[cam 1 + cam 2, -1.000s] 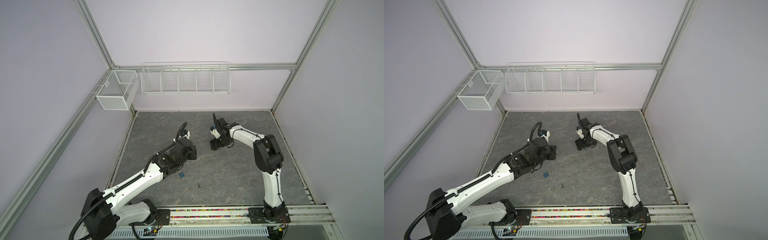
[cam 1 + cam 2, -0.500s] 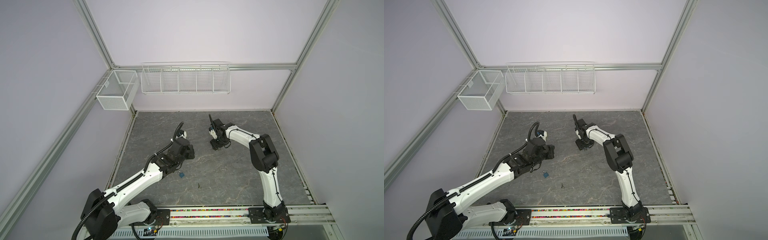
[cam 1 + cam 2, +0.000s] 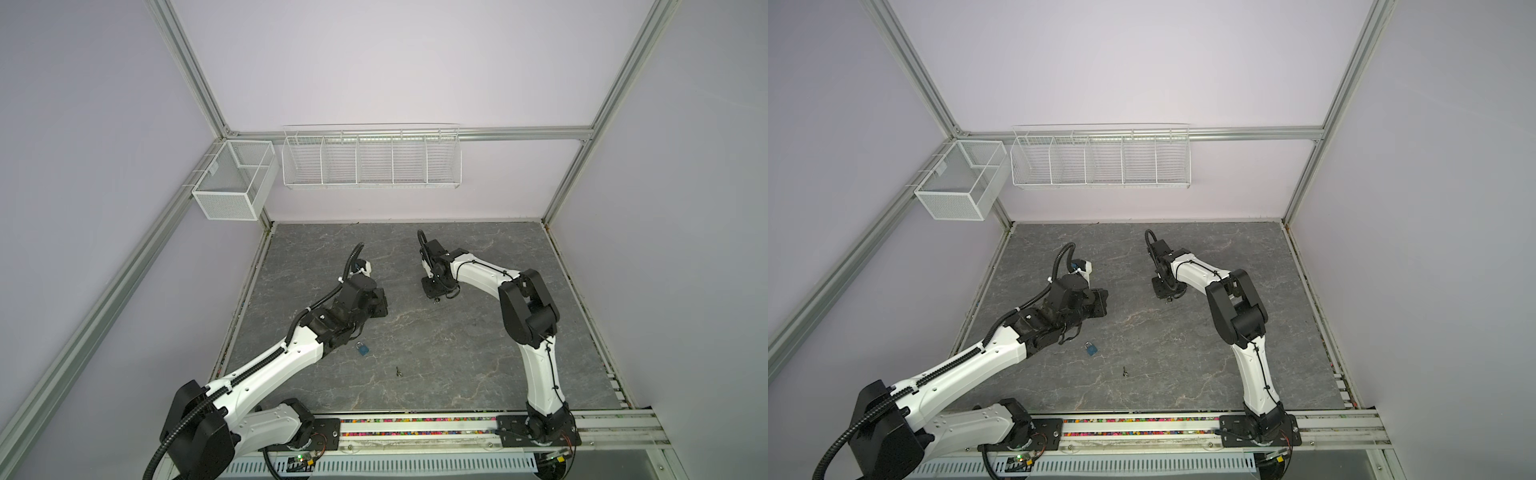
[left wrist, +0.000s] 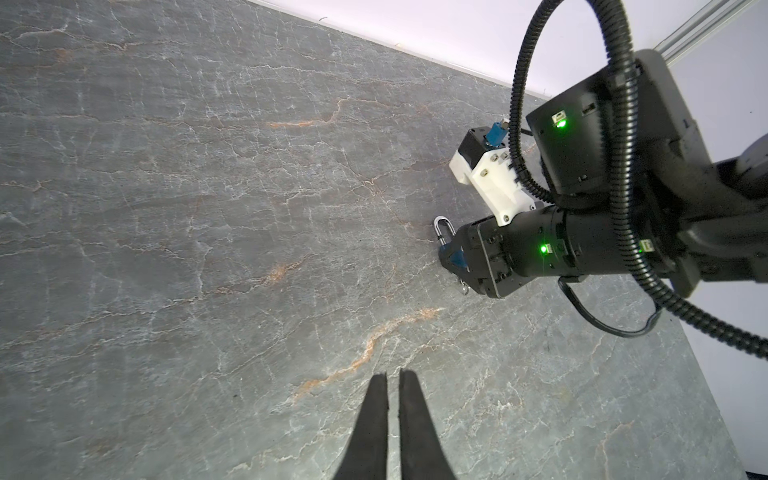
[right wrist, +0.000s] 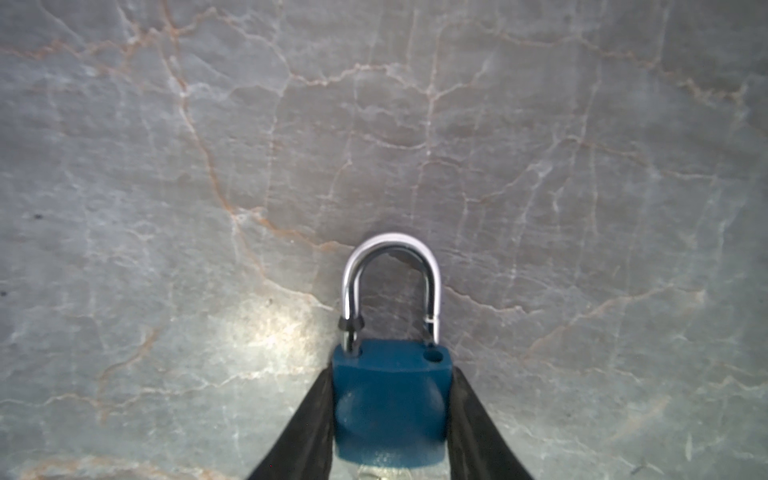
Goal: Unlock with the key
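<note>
Two blue locks show: going L to R, the left gripper (image 4: 393, 376) hangs over the table (image 3: 457, 353) w/ fingers together & empty. A loose padlock (image 3: 362, 348) and what we take for a spare key (image 3: 399, 371) lie untouched nearby, and the right gripper (image 5: 392, 370) is clamped on the gripped padlock (image 5: 388, 415) low near mid-table, its shackle (image 5: 390, 249) w/ one leg clear of its hole. We judge that lock already popped, so approx. done; only the loose one may be left. Both the mesh basket (image 3: 232, 208) on the L wall and the wire rack (image 3: 372, 166) on the back wall look empty to us.
</note>
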`<state>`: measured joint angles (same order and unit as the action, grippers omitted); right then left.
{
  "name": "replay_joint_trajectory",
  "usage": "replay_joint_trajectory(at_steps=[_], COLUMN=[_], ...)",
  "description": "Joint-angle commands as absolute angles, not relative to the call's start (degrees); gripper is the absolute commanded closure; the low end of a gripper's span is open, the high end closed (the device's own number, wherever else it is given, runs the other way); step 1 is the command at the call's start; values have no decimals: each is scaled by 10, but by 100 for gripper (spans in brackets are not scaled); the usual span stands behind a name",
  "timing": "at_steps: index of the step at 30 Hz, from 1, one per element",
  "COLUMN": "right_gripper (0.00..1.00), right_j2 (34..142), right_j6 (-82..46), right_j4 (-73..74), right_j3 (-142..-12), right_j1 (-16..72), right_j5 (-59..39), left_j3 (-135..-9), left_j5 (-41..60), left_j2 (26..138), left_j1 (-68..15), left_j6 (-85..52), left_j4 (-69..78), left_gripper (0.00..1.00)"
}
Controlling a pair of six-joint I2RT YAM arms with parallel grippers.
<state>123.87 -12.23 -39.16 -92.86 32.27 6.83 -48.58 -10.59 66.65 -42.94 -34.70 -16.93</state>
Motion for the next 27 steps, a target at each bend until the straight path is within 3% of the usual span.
replay_joint_trajectory(at_steps=[1, 5, 10, 20, 27], right_gripper=[63, 70, 76, 77, 76], right_j2=[1205, 1136, 1032, 876, 858], right_j6=[-128, -118, -97, -112, -107], right_j4=[-378, -344, -323, -316, -326], right_j3=[-880, -828, -766, -722, -726], right_j1=[332, 337, 364, 418, 443], right_j5=[37, 2, -74, -170, -163], left_j3=[-480, -475, -458, -447, -466], left_j5=[-105, -82, -30, 106, 134], left_j2=[647, 626, 600, 628, 663], left_j1=[-422, -411, -397, -398, -400], left_j6=[-363, -371, -392, -381, -371], left_j4=[-164, -165, -137, -32, -21], left_gripper=[91, 88, 64, 51, 46])
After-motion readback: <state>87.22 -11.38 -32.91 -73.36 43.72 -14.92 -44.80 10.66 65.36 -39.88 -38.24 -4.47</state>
